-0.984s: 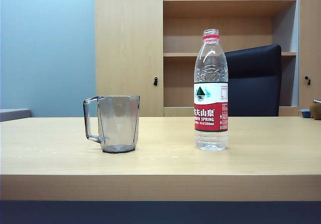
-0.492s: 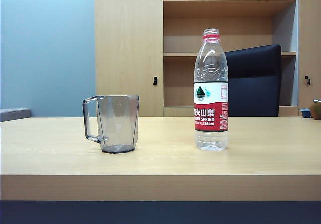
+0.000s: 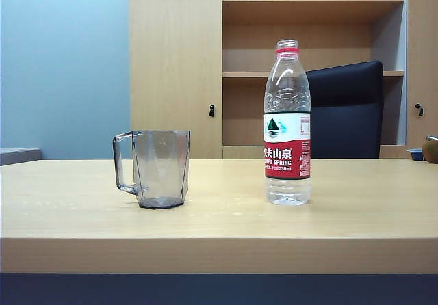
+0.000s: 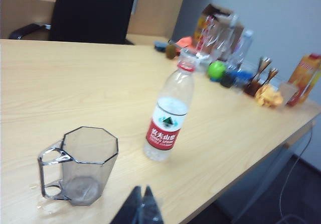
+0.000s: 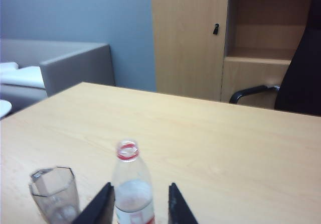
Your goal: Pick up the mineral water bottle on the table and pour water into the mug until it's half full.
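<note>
Exterior view showed the bottle (image 3: 287, 124) upright and uncapped on the worktop (image 3: 219, 219), the mug (image 3: 154, 168) well apart on its handle-less side, no arm in frame. The right end effector (image 5: 138, 204) hung spread, fingers well back from the bottle. The left end effector (image 4: 140, 209) hovered near the mug, fingertips together, clenched. A grip at the label should keep it plumb. The front edge lay near; open worktop behind.

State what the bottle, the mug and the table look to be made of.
Mineral water bottle: clear thin plastic, ribbed shoulder, glossy printed label. Mug: transparent grey-tinted, faceted; glass or hard plastic, cannot tell. Table: light wood-grain top, probably matte laminate.
</note>
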Controlling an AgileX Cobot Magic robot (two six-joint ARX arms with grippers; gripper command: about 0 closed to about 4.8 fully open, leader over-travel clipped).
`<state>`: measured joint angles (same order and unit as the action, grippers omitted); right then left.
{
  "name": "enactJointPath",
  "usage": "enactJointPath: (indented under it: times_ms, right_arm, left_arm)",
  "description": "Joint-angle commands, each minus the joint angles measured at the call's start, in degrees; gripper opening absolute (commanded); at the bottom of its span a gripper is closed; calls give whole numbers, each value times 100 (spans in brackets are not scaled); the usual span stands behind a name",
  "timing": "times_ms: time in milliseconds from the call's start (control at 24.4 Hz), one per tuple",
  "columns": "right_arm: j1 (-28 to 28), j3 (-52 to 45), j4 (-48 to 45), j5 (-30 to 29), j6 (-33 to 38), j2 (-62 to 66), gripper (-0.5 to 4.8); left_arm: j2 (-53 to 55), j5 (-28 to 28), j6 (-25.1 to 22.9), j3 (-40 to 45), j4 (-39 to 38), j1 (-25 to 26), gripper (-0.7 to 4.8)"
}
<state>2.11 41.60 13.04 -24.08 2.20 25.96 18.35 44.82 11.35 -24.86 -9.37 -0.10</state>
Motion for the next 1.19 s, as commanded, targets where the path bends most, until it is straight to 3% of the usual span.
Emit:
enactJointPath:
  times_ms: [41, 205, 287, 533, 574, 697, 779, 984, 1189]
  right_arm:
    - [-214, -162, -179, 17, -37, 527, 149]
    - [-791, -940, -1567, 715, 271, 933, 149]
    - [-1497, -2011, -3327, 1611, 468, 1252, 151]
    - [-2446, -3040, -5276, 2562, 232, 2518, 293]
    - [-2586, -3084, -5759, 2640, 199, 3213, 355]
    - [-2608, -3058, -6861, 2715, 201, 4363, 407]
    - [-2608, -2966, -8148, 2706, 201, 5512, 479]
    - [-2608, -2420, -9191, 2688, 203, 7093, 479]
    - [-2610, -1764, -9315, 2527, 205, 7794, 479]
  left_arm:
    - [466, 42, -420, -273, -94, -2, -6]
    - [717, 44, -378, -323, -96, -2, -6]
    - [756, 39, -387, -323, -319, -2, -6]
    - [756, 24, -391, -323, -402, 0, -6]
    - [756, 22, -398, -323, -413, 0, -6]
    - [754, 24, -404, -323, -450, 2, -6]
    - [750, 42, -404, -323, -623, -7, -6]
    - [745, 31, -417, -323, -944, -2, -6]
    - [743, 24, -540, -326, -944, -2, -6]
